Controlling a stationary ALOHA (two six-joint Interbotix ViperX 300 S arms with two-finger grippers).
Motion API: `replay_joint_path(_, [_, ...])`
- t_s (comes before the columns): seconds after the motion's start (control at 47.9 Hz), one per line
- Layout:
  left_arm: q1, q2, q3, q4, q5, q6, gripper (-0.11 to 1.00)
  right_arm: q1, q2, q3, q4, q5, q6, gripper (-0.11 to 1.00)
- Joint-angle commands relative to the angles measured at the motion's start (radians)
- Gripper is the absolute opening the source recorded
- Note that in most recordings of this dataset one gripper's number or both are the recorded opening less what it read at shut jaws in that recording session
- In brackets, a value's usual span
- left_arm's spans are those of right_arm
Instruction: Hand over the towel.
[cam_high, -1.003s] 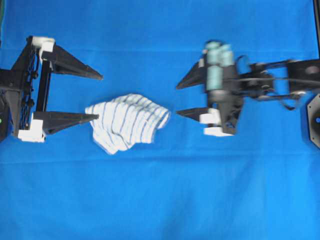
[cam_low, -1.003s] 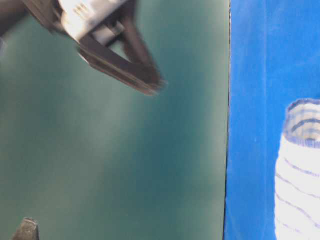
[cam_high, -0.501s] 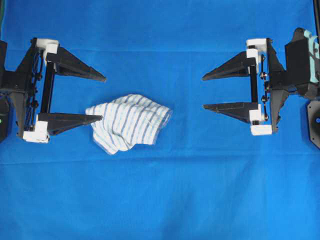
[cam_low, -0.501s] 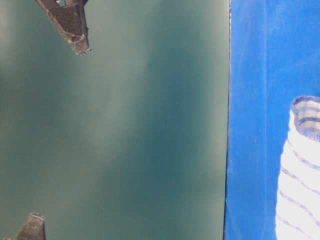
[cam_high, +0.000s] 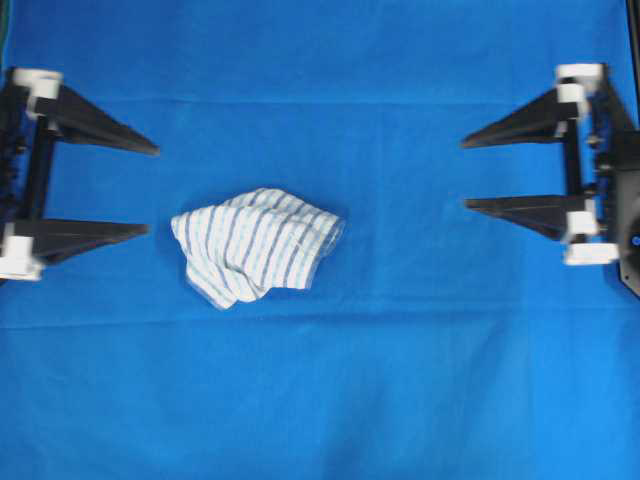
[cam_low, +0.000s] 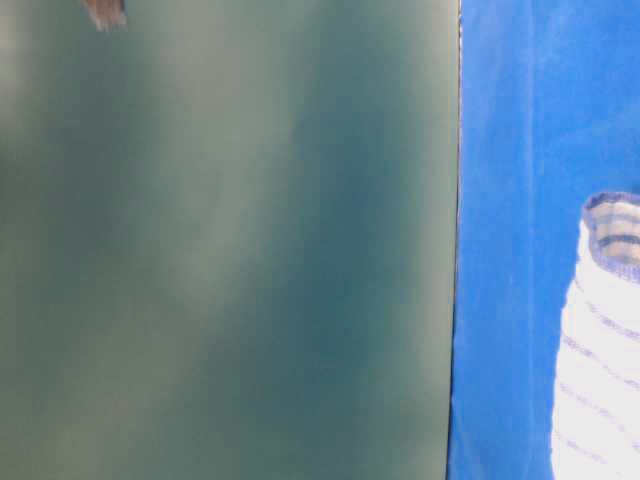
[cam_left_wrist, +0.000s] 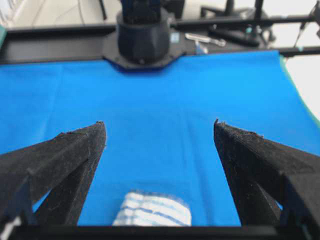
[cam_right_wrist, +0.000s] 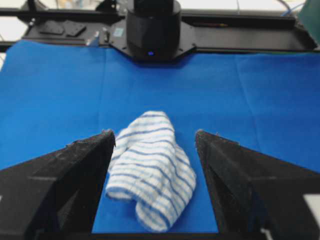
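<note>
Lying crumpled a little left of the middle of the worktop, the small soft white towel with thin blue and grey stripes (cam_high: 257, 246) is resting on the large plain blue cloth (cam_high: 400, 380) that is covering the whole surface. Only one towel is showing, and one blue cloth beneath it. In the overhead view its long axis is running roughly left to right, tilting slightly, with the broader bunched end toward the left and lower side and a narrower folded end pointing right. Its stripes are running mostly across that axis, curving with the folds.

Two grippers are showing, one at each side edge of the overhead view, both facing inward toward the towel. The left gripper (cam_high: 148, 190) is hanging with its two black tapered jaws wide apart and holding nothing; the lower jaw's tip is sitting near the towel's left edge but clear of it. The right gripper (cam_high: 466, 174) is likewise standing with its jaws spread wide and holding nothing, well apart from the towel's right end.

From the right wrist view the towel (cam_right_wrist: 150, 167) is appearing between the two open jaws, lying flat on the cloth. From the left wrist view only a small striped part (cam_left_wrist: 152, 210) is peeking in at the bottom edge.
</note>
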Motion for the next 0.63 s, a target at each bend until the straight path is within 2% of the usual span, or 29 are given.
replay_joint_path(0.0, [-0.002, -0.064, 0.026, -0.002, 0.0, 0.0, 0.92, 0.0, -0.06, 0.028, -0.002, 0.0, -0.002, 0.7])
replay_joint_path(0.313, [-0.002, -0.291, 0.247, -0.003, -0.044, -0.014, 0.92, -0.015, -0.272, 0.253, 0.003, -0.005, -0.002, 0.69])
replay_joint_path(0.46, [-0.002, -0.36, 0.333, -0.009, -0.071, -0.014, 0.92, -0.02, -0.308, 0.342, 0.005, -0.012, 0.0, 0.7])
replay_joint_path(0.606, [-0.002, -0.396, 0.376, -0.009, -0.078, -0.015, 0.92, -0.02, -0.299, 0.374, 0.006, -0.046, 0.0, 0.69])
